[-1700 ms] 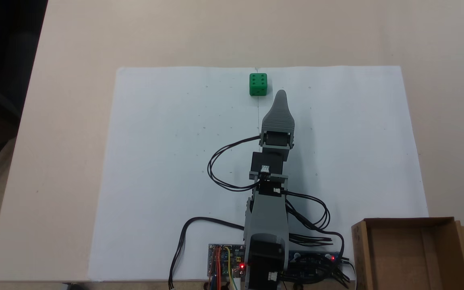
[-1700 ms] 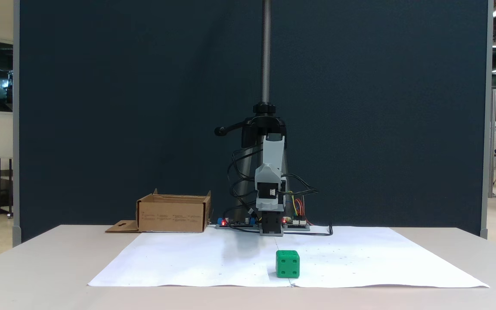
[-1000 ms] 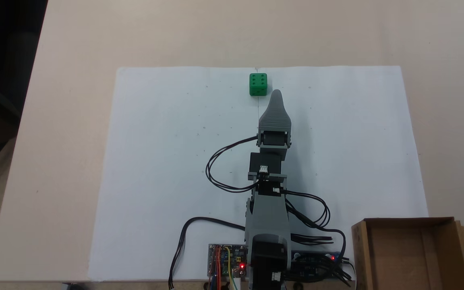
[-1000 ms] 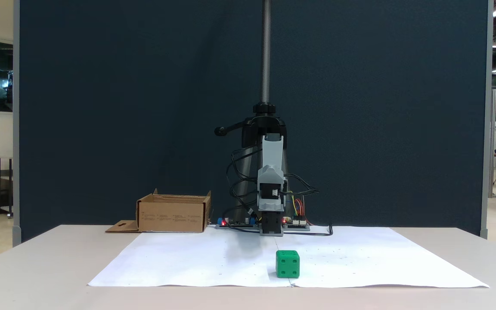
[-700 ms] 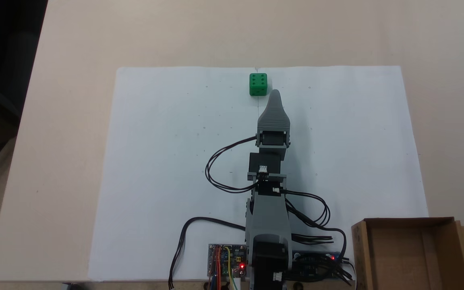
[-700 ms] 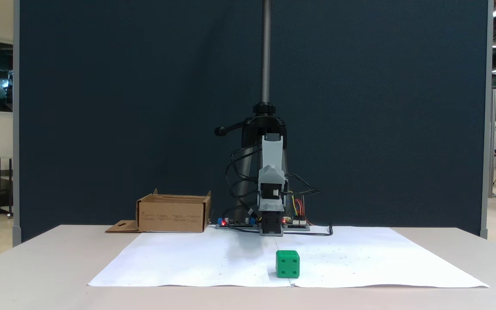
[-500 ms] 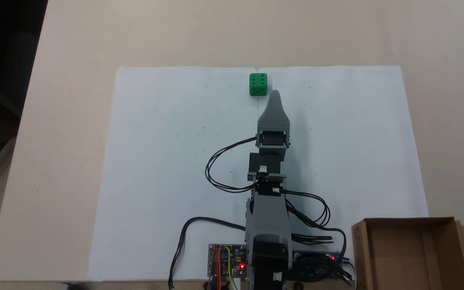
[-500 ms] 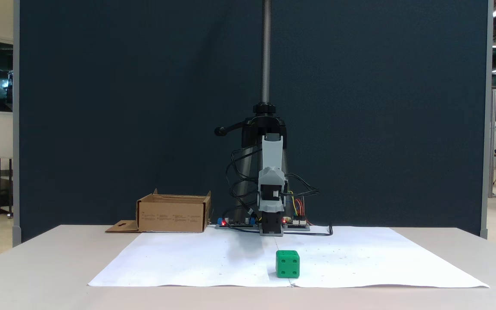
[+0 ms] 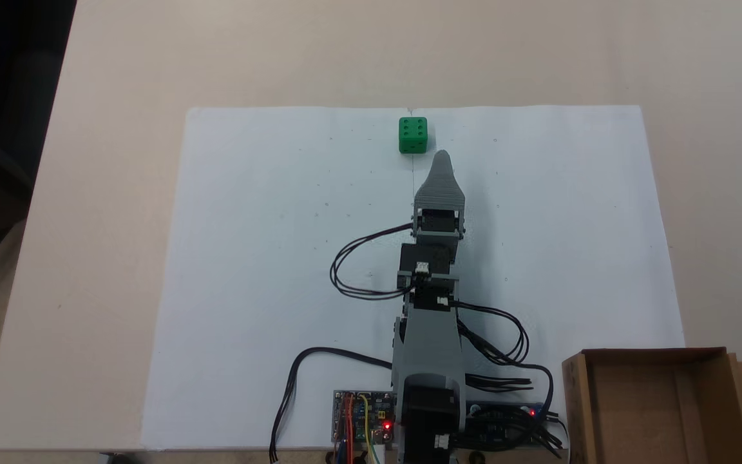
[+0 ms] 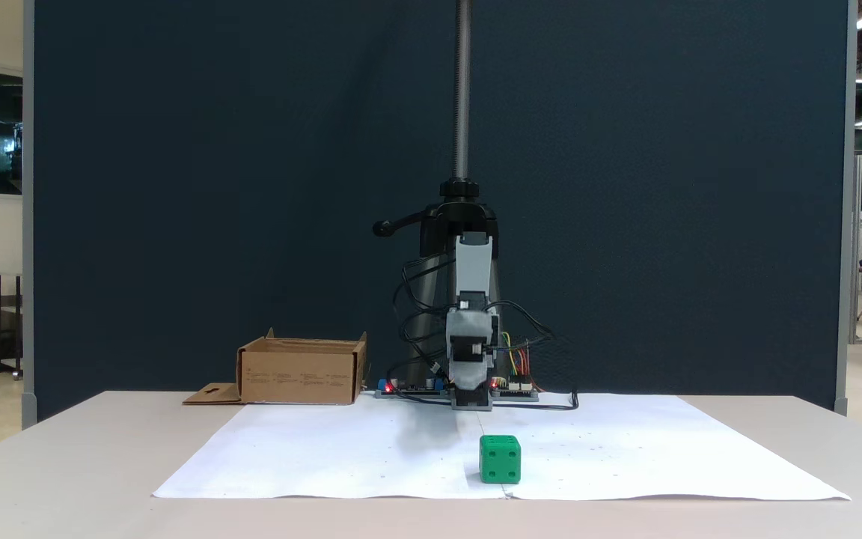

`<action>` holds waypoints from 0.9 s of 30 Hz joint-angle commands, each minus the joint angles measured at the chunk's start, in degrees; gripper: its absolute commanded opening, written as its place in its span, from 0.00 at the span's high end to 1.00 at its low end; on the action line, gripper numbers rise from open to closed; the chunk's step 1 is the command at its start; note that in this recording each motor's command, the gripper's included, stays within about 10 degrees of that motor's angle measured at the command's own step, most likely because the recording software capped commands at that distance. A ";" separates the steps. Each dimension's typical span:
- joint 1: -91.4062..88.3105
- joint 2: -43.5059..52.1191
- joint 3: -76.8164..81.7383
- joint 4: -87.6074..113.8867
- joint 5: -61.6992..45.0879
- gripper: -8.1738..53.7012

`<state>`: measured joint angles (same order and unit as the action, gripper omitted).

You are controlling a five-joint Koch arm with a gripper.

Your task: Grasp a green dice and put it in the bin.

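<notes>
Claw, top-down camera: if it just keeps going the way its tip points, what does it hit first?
Probably nothing: the claw points up the white paper, just right of the green dice. It might clip the dice's right edge; its height above the paper is unclear.

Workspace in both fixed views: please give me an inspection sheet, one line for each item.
Surface: beige table with a white paper sheet on it.
Job's things: green dice on the sheet near its far edge, untouched; bin, a cardboard box, beside the arm's base, nothing seen inside.
Clutter: nothing seen.
Gripper: gripper just short of the dice, not touching; one tip shows, so open or shut cannot be told.
Cables: black cables loop beside the arm; circuit boards at the base, red lights on.
Surroundings: dark blue panel behind; pole.
</notes>
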<state>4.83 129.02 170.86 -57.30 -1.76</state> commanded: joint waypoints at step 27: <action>-1.67 -34.72 -75.94 96.84 2.20 0.22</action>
<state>3.43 95.27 99.23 33.05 -1.76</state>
